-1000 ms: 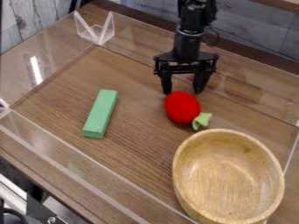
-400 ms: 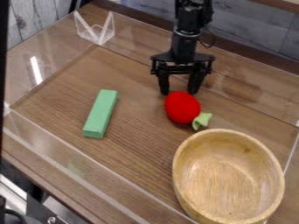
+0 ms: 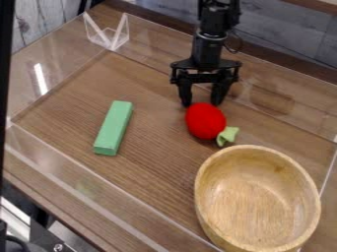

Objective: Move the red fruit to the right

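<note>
The red fruit [image 3: 204, 120] is a small red strawberry-like toy with a light green leafy cap at its lower right. It lies on the wooden table just above the wooden bowl [image 3: 257, 202]. My gripper [image 3: 203, 96] hangs from a black arm just behind and slightly left of the fruit. Its black fingers are spread open and hold nothing. The fingertips hover close above the table, a little apart from the fruit.
A green rectangular block [image 3: 113, 127] lies at the left middle. A clear plastic wall [image 3: 39, 84] rings the table, with a clear stand [image 3: 106, 32] at the back left. The bowl fills the front right corner.
The gripper has shifted slightly left. The fruit, block and bowl have not moved.
</note>
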Action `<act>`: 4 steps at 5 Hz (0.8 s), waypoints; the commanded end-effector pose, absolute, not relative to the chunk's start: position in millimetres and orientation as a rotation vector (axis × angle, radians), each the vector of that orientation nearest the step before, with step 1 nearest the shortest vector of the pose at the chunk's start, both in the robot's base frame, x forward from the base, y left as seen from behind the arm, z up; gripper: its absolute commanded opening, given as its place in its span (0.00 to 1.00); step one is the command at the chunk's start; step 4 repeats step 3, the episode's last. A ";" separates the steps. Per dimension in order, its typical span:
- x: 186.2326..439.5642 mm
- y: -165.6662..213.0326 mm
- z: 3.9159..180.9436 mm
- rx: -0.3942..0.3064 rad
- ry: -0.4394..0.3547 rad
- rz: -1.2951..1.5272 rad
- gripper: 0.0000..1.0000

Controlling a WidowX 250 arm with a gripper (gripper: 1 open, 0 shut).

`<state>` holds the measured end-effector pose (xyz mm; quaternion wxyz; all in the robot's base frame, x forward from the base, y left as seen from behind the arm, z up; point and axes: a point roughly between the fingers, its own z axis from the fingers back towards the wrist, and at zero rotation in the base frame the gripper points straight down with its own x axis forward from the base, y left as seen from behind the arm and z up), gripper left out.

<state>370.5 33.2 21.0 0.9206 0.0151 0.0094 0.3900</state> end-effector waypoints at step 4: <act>371.2 34.9 34.3 0.035 -0.010 0.960 0.00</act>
